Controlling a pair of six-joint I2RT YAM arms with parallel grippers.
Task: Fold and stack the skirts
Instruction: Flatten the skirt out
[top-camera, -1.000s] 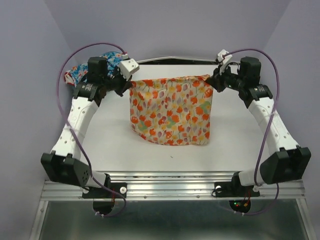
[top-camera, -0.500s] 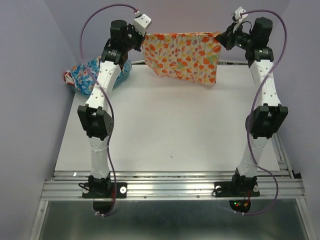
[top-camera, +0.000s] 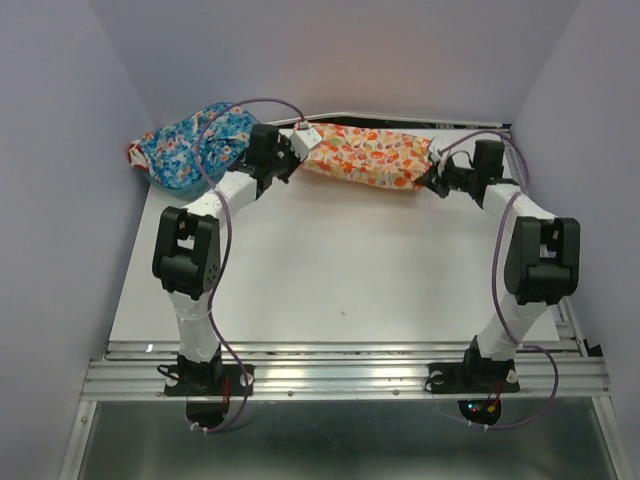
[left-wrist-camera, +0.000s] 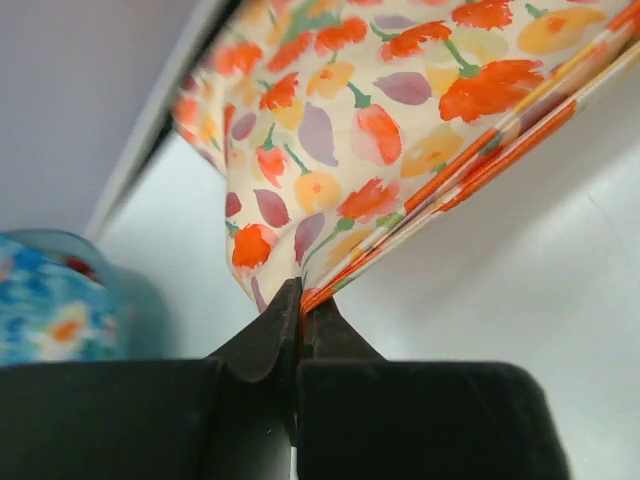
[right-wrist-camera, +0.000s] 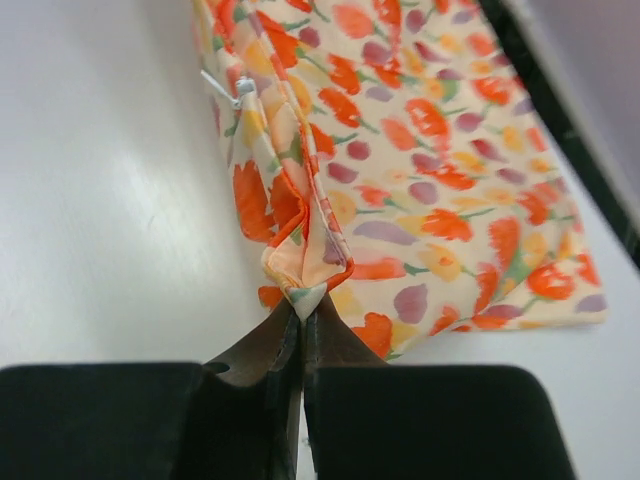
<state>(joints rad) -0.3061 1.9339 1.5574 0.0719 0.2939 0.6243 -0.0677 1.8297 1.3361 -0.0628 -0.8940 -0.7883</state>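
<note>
you're pinching the cream-yellow skirt (top-camera: 366, 156) at both ends, left gripper (left-wrist-camera: 299, 298) and right gripper (right-wrist-camera: 301, 308) clamped on its corners, along the far edge of the table (top-camera: 330, 262); be pulling evenly so it's lying flat.

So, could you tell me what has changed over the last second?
The cream-yellow skirt was carried up and away from mid-table, then lowered; it now hangs between the hands above the far edge of the table. The left hand and right hand stay shut on its ends. The blue skirt has not moved from the far left corner.
</note>
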